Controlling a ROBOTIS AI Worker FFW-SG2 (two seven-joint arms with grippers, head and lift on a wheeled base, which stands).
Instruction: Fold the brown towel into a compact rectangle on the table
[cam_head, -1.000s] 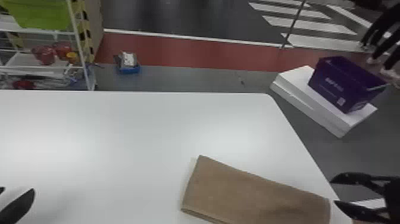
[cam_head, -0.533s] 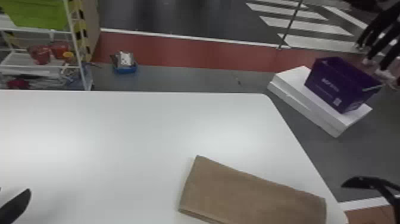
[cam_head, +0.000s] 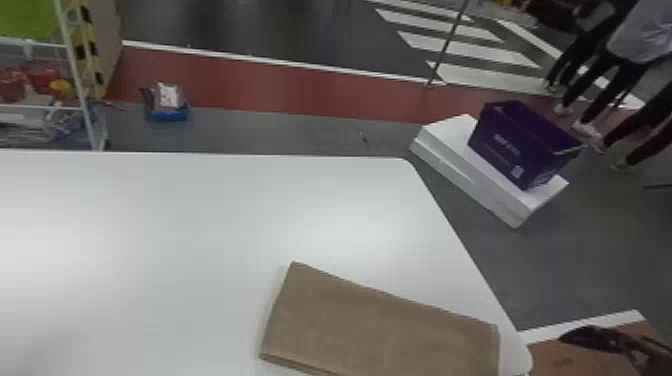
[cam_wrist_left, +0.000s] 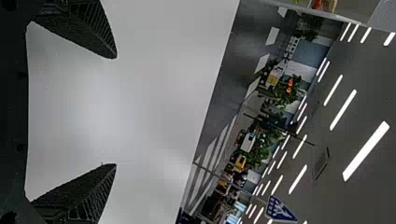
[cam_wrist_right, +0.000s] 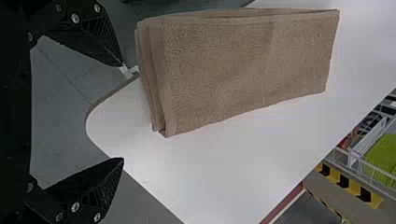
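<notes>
The brown towel (cam_head: 385, 325), folded into a layered oblong, lies flat near the table's (cam_head: 200, 225) corner.

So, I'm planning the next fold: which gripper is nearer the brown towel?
Right. The right gripper is past the right edge of the table, near the towel; the left gripper is over the table, farther left.
</notes>
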